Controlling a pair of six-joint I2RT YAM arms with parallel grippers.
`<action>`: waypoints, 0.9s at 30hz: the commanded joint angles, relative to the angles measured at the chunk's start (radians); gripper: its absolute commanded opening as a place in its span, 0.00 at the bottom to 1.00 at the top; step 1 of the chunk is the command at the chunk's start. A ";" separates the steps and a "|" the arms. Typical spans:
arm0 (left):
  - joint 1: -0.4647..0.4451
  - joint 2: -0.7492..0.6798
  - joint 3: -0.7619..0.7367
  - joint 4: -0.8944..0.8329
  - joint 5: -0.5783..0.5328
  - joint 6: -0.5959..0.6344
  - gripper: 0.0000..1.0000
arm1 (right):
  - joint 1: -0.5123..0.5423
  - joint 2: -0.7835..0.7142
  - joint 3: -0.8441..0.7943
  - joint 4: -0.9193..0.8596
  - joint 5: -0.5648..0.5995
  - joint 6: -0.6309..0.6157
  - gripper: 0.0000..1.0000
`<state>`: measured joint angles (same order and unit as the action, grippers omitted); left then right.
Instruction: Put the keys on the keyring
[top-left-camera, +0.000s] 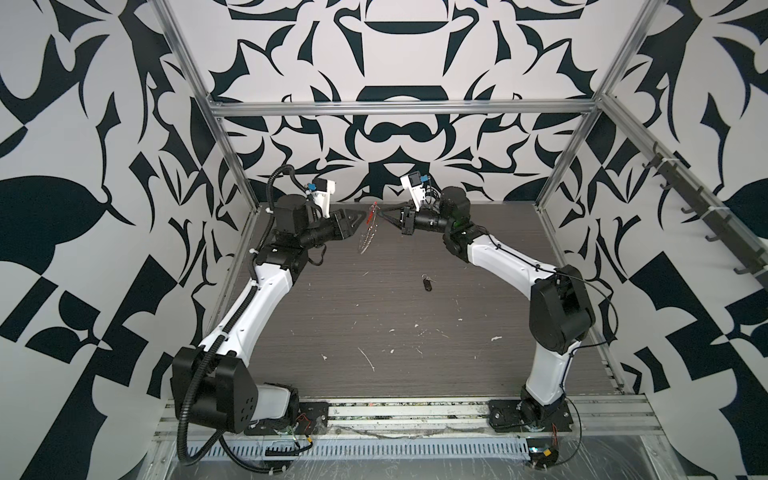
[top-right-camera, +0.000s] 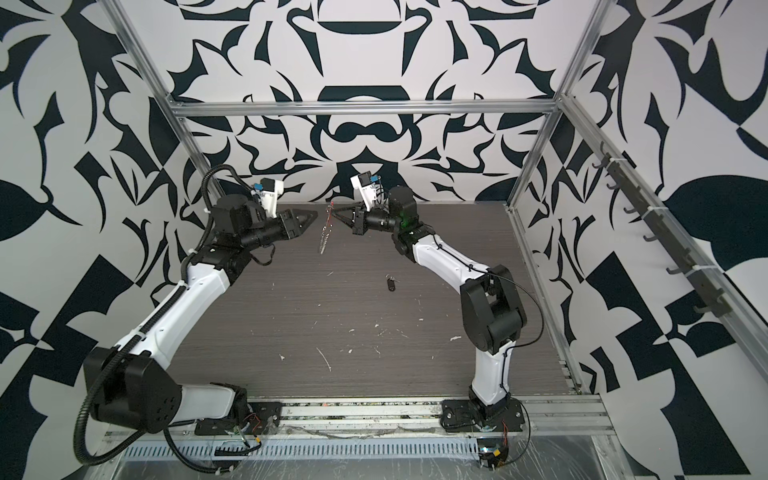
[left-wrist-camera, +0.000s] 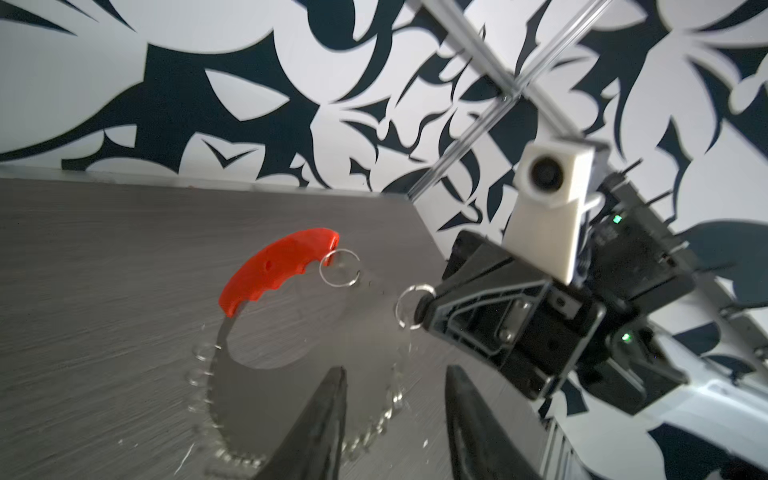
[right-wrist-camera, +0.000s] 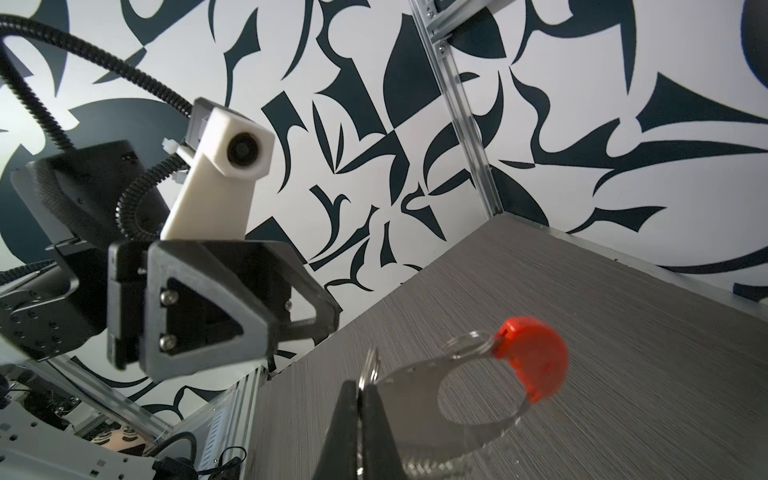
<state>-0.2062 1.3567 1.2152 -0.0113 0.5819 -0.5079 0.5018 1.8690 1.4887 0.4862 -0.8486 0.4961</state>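
Silvery chain-link keyring with a red plastic curve (top-left-camera: 368, 230) (top-right-camera: 325, 232) hangs aloft; small black oblong key (top-left-camera: 426, 284) (top-right-camera: 390, 284) lies on the table (top-left-camera: 374, 332).
The right gripper (top-left-camera: 384, 213) (right-wrist-camera: 360, 386) pinches the keyring's small silver ring (left-wrist-camera: 409, 305) at far centre. The left gripper (top-left-camera: 360, 216) (left-wrist-camera: 395, 374), jaws narrowly apart, holds nothing just left of it. The key is nearer, right of centre.

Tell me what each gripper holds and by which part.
Right gripper pinches the keyring by a small silver split ring; left gripper holds nothing.

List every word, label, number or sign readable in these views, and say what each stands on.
No text can be read in any view.
The walls carry only abstract black shapes, no letters or signs.
No print shows on the keyring or the key; the key is too small to tell.
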 joint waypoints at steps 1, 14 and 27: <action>0.047 0.022 0.075 -0.050 0.091 -0.011 0.30 | 0.005 -0.036 0.051 0.116 -0.036 0.037 0.00; 0.055 0.108 0.027 0.266 0.239 -0.258 0.38 | 0.024 0.008 0.072 0.254 -0.051 0.159 0.00; 0.054 0.125 -0.012 0.404 0.265 -0.355 0.31 | 0.034 0.060 0.112 0.354 -0.058 0.261 0.00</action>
<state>-0.1509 1.4815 1.2118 0.3305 0.8253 -0.8349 0.5327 1.9606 1.5265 0.7120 -0.8902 0.7097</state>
